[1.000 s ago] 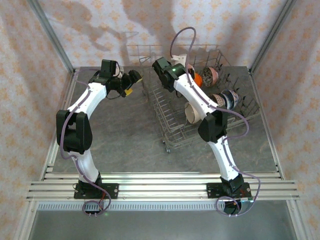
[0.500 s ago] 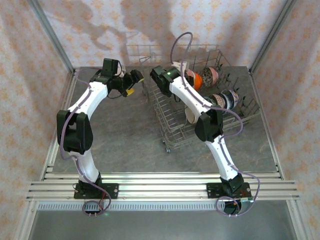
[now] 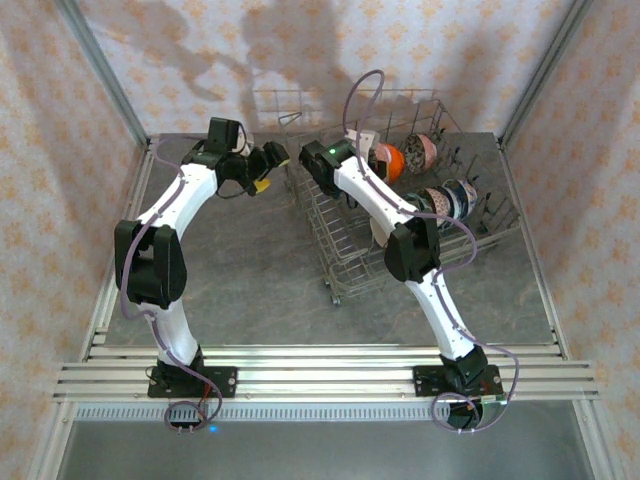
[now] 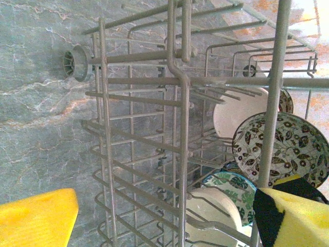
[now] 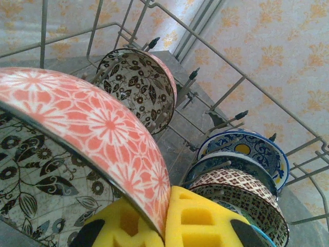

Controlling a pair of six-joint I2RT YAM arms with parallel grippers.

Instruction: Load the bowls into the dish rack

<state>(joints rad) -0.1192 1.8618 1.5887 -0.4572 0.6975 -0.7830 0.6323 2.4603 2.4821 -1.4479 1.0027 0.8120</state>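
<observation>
Wire dish rack (image 3: 335,250) on the table (image 3: 230,270), patterned bowls (image 3: 445,198) upright between tines, right gripper (image 5: 165,226) reaching in, pinching an orange-flowered bowl (image 5: 92,123) by its rim, left gripper (image 3: 270,158) spread wide beside the rack.

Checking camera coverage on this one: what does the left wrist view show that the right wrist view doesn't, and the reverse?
Left wrist, not right wrist: the open left claw outside the dish rack, the rack's wheel, and a plain cream bowl. Right wrist, not left wrist: the right claw shut on the rim of a coral flowered bowl, and a blue-white bowl with a yellow centre. Both: rack wires, the grey table, and bowls with dark leaf-patterned insides.
</observation>
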